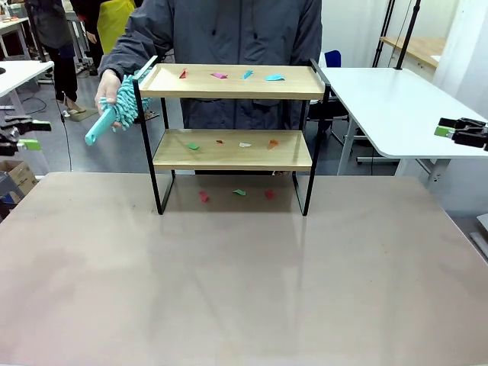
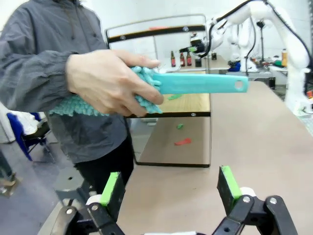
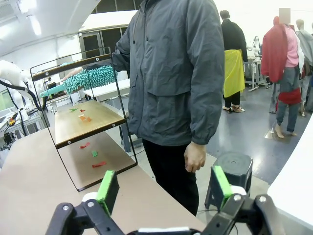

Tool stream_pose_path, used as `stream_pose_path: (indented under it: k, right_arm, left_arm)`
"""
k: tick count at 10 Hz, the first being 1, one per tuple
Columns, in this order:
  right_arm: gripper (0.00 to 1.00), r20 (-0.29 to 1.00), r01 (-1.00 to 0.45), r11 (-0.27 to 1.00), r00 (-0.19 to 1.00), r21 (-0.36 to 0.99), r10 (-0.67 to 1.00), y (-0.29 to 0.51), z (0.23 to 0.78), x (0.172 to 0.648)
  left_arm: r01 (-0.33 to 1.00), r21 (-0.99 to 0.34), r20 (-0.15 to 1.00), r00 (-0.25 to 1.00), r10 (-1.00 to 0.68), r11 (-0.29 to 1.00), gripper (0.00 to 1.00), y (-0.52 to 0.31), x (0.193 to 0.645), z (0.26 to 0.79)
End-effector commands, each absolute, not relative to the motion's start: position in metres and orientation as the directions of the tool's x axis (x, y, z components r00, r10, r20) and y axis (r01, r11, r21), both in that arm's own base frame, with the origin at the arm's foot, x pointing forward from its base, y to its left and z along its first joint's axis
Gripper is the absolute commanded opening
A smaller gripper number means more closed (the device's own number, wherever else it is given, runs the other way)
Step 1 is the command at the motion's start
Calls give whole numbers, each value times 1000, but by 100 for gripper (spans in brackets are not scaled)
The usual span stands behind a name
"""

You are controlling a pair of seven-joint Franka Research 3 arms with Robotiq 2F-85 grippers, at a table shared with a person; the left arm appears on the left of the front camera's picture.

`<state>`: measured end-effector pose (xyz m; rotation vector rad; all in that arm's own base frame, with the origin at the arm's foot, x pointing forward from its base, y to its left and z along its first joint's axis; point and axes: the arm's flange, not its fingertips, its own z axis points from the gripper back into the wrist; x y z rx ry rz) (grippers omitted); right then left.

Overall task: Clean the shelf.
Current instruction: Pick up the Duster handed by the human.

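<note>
Hand [image 1: 107, 82] is offering duster [image 1: 128, 101] beside shelf [image 1: 229, 91]; left gripper [image 2: 170, 183] and right gripper [image 3: 163, 183] are standing open, empty, left likely needing to grasp handle [image 2: 205, 83] next.

Beige-brown table [image 1: 244, 290] in the foreground. White table [image 1: 389, 107] far right, blue chair [image 1: 332, 58] behind it. Cardboard box [image 1: 17, 177] on floor, left edge. Person in grey jacket [image 1: 229, 30] at far side. Small bottles [image 2: 181, 59] on a distant bench. Mannequin with yellow cloth round its waist farther back.
</note>
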<state>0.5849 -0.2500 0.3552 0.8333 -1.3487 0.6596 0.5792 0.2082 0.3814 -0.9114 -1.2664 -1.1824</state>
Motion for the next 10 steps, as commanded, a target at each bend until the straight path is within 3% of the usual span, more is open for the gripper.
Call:
stream_pose_path:
  k: [1,4,7,10]
  right_arm:
    - [100,991,-815,564,118,132,-61,-250,356,586]
    - [100,991,-815,564,118,132,-61,-250,356,586]
    - [100,991,-815,564,118,132,-61,-250,356,586]
    - [100,991,-815,564,118,132,-61,-250,356,586]
  left_arm:
    - [943,60,952,45,-304,327,100,198,569,455]
    - [904,56,885,151,-441,424,100,183,550,541]
    - [796,21,744,392,-541,605,100,131,523,594]
    - [663,219,612,478,-630,716,100,47,479,621]
